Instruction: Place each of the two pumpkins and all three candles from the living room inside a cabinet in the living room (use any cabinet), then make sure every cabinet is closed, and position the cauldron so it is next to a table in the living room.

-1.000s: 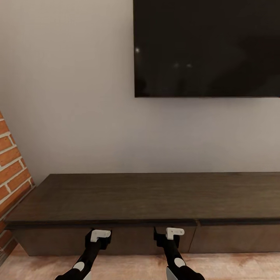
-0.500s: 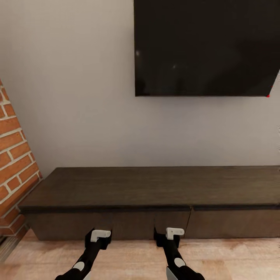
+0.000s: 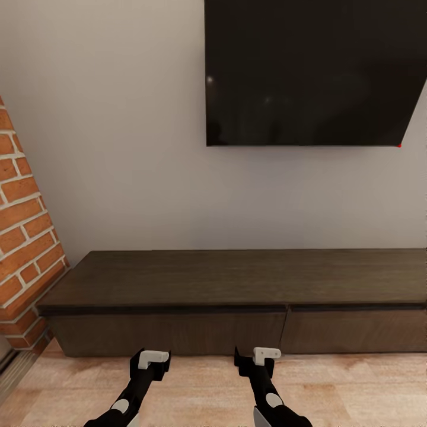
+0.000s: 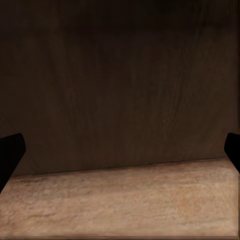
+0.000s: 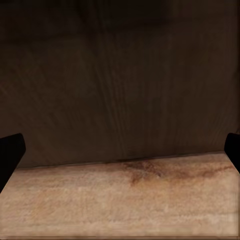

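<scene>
— Backing off, are you? What changed since a second ago?

— Your head camera has drawn away from the wall: the cabinet (image 3: 237,296) now sits further up the view and shows its whole front, with a strip of pale wooden floor (image 3: 344,385) before it, where earlier the grippers overlapped its front edge. The arms themselves look unmoved in the view.

— What's the room like?

— A plain grey wall (image 3: 118,148), a dark screen (image 3: 314,71) hung on it above the cabinet, and a red brick wall (image 3: 24,237) slanting in on your left.

— Count things for me.

— One cabinet, two flat fronts visible, both shut, meeting at a seam right of centre. Its dark top is bare. One screen. Two grippers.

— And your hands?

— Your left gripper (image 3: 150,362) and right gripper (image 3: 256,359) hang low over the floor, just short of the cabinet's base. From each wrist view you see the dark tips at opposite edges, fingers (image 4: 10,155) spread wide, nothing between them; same for the right (image 5: 10,155).

— Room to move?

— Open floor lies beside both arms; the brick corner closes your left side.
</scene>
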You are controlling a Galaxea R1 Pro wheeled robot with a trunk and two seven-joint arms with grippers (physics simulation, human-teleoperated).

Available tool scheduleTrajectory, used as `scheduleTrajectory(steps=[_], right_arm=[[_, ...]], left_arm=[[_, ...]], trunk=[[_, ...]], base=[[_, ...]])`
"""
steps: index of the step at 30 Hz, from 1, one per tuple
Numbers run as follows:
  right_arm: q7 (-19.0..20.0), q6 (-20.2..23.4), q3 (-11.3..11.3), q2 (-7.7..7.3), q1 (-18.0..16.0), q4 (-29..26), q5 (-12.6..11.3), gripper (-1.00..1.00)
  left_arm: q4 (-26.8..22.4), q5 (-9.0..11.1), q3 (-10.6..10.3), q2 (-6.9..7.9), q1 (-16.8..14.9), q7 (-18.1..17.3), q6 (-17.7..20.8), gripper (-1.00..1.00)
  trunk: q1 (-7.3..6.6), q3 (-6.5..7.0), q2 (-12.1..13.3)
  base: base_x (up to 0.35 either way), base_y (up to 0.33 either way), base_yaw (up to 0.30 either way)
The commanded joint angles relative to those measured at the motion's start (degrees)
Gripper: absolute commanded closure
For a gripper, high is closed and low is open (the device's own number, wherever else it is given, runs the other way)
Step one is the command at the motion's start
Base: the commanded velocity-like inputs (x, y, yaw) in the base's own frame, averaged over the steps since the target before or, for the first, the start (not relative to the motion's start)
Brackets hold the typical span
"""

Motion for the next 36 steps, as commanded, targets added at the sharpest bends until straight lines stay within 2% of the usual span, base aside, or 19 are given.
scheduleTrajectory(steps=[1,17,24,29,31,35,36], right_arm=[[-0.42,-0.17,0.49,-0.02,-0.05,0.03,-0.31,-1.0],[-0.44,-0.16,0.41,-0.02,-0.05,0.03,-0.39,-1.0],[-0.44,0.41,0.28,-0.08,-0.1,0.03,-0.69,-1.0],[-0.35,4.75,0.1,-0.1,-0.17,-0.03,-1.16,-1.0],[-0.32,6.37,0.08,-0.11,-0.19,-0.11,-1.23,-1.0],[-0.1,12.88,-1.04,-0.09,-0.44,-0.46,-1.33,-1.0],[-0.05,16.14,-1.86,-0.08,-0.6,-0.59,-1.31,-1.0]], left_arm=[[0.09,0.56,-0.49,0.02,-0.05,0.07,-0.2,-1.0],[0.16,0.39,-0.49,-0.45,-0.06,0.35,0.12,-1.0],[0.26,0.27,-0.49,-0.43,-0.06,0.27,0.32,-1.0],[0.48,0.29,-0.45,-0.42,-0.06,0.2,1.23,-1.0],[0.51,0.32,-0.43,-0.42,-0.06,0.21,2.31,-1.0],[0.47,0.42,-0.41,-0.42,-0.06,0.26,7.5,-1.0],[0.39,0.45,-0.4,-0.39,-0.06,0.27,9.25,-1.0]], trunk=[[-0.02,-0.05,-0.02],[-0.02,-0.05,-0.02],[-0.2,1.5,0.07],[-0.35,2.6,0.16],[-0.78,2.96,0.96],[-1.66,3.68,2.57],[-1.88,3.86,2.97]], base=[[-0.066,0.0,0.0],[-0.012,0.0,0.0],[0.0,0.0,0.0],[0.0,0.0,0.0],[0.0,0.0,0.0],[0.0,0.0,0.0],[0.0,0.0,0.0]])
